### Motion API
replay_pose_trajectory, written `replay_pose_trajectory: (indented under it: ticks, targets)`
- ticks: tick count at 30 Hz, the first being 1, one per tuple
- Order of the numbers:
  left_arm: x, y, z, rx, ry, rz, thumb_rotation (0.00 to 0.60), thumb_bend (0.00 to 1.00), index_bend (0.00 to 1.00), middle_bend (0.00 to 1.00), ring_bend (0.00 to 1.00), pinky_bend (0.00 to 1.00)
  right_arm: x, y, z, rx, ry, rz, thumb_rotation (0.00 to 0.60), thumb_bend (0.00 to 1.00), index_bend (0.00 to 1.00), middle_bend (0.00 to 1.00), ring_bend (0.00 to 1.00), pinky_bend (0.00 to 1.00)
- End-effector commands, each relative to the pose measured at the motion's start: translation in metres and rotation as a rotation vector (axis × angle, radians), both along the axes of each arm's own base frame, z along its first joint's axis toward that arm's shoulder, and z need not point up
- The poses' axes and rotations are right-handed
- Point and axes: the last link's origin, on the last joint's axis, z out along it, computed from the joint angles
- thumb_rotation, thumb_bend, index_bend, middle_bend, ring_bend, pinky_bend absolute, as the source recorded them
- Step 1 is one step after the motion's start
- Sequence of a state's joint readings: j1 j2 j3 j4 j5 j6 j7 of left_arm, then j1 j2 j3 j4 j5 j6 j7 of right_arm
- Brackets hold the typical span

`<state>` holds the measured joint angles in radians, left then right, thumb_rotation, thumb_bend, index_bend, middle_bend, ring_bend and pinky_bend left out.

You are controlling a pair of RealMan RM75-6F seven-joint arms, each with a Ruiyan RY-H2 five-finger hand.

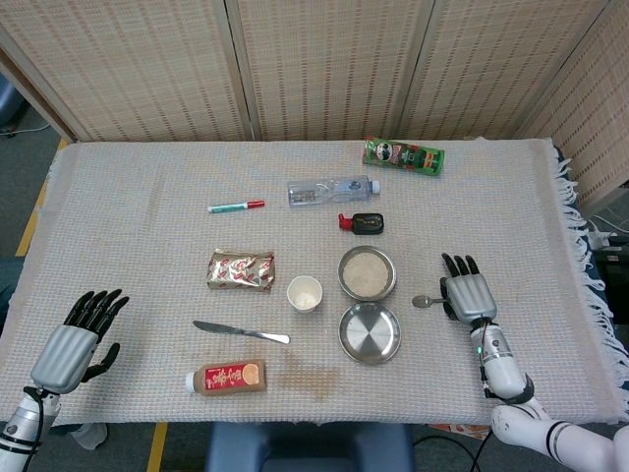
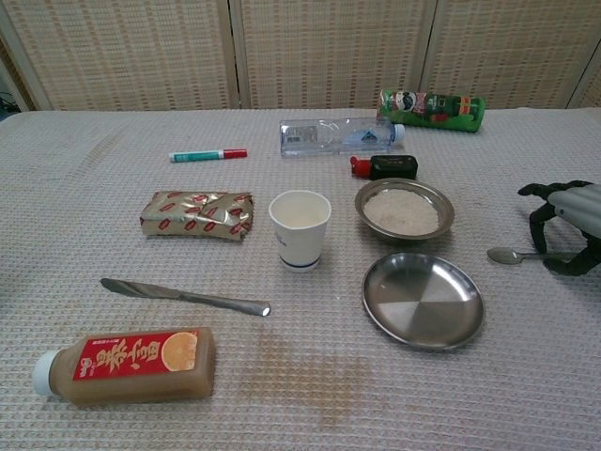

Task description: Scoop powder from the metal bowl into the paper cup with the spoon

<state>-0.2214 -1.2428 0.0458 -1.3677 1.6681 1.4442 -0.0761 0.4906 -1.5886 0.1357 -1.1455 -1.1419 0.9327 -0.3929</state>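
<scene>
The metal bowl (image 1: pixel 367 272) (image 2: pixel 404 209) holds pale powder and stands right of the white paper cup (image 1: pixel 305 293) (image 2: pixel 300 228). A small metal spoon (image 1: pixel 425 301) (image 2: pixel 512 255) lies flat on the cloth to the bowl's right, bowl end pointing left. My right hand (image 1: pixel 470 293) (image 2: pixel 566 225) arches palm-down over the spoon's handle, fingers behind and thumb in front, not closed on it. My left hand (image 1: pixel 79 336) hovers over the table's near left corner with fingers spread, holding nothing.
An empty metal dish (image 1: pixel 370 332) sits just in front of the bowl. A knife (image 1: pixel 241 331), a drink bottle (image 1: pixel 226 377) and a foil packet (image 1: pixel 240 269) lie left of the cup. A marker (image 1: pixel 236 206), water bottle (image 1: pixel 329 190), black bottle (image 1: pixel 364 222) and green can (image 1: pixel 403 155) lie behind.
</scene>
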Motion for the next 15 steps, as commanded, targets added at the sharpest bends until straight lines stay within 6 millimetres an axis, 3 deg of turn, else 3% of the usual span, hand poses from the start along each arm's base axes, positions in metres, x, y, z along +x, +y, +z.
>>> replay_pose_trajectory:
  ticks: [1, 10, 15]
  targets:
    - [0.000, 0.000, 0.000, 0.000, 0.000, 0.000, 0.600, 0.47, 0.00, 0.00, 0.00, 0.04, 0.000, 0.000, 0.000, 0.001, 0.001, -0.004, 0.600, 0.31, 0.55, 0.00, 0.00, 0.00]
    - [0.000, 0.000, 0.000, -0.002, -0.001, 0.000, 0.600, 0.47, 0.00, 0.00, 0.00, 0.04, 0.000, 0.000, 0.000, -0.002, -0.018, -0.015, 0.600, 0.31, 0.61, 0.00, 0.00, 0.00]
    - [0.001, 0.000, 0.000, -0.001, -0.003, 0.000, 0.600, 0.47, 0.00, 0.00, 0.00, 0.04, 0.007, 0.000, 0.010, -0.047, -0.041, 0.016, 0.600, 0.31, 0.63, 0.00, 0.00, 0.00]
